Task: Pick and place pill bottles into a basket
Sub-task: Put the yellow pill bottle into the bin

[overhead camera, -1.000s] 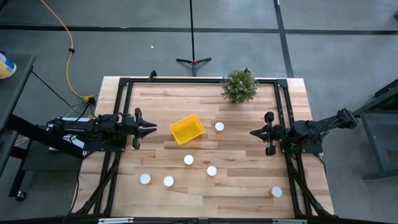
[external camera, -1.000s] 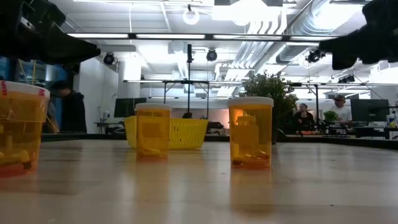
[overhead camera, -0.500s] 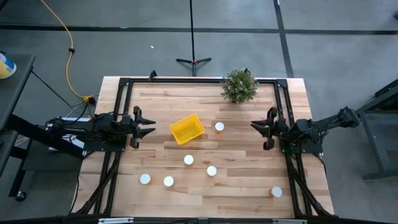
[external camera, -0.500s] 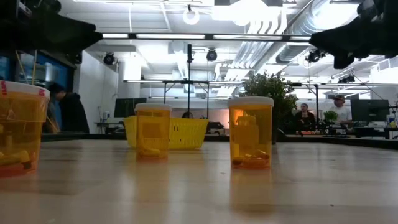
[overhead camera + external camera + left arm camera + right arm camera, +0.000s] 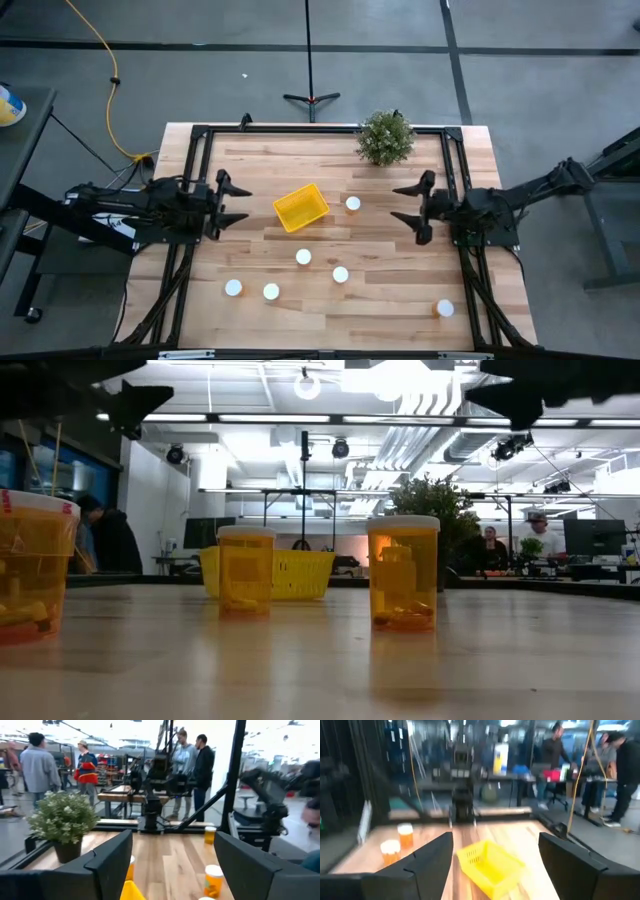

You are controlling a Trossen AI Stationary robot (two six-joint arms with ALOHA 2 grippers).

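Our right hand [image 5: 408, 202] hangs spread and empty near the closest pill bottle [image 5: 353, 204], so we should drop squarely over its cap; left hand [image 5: 236, 203] waits released beside the basket [image 5: 300, 207].

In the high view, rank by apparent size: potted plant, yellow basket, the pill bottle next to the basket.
1. Potted plant and yellow basket: too alike in spread to rank.
2. Pill bottle beside the basket: clearly smallest, just a small white disc.
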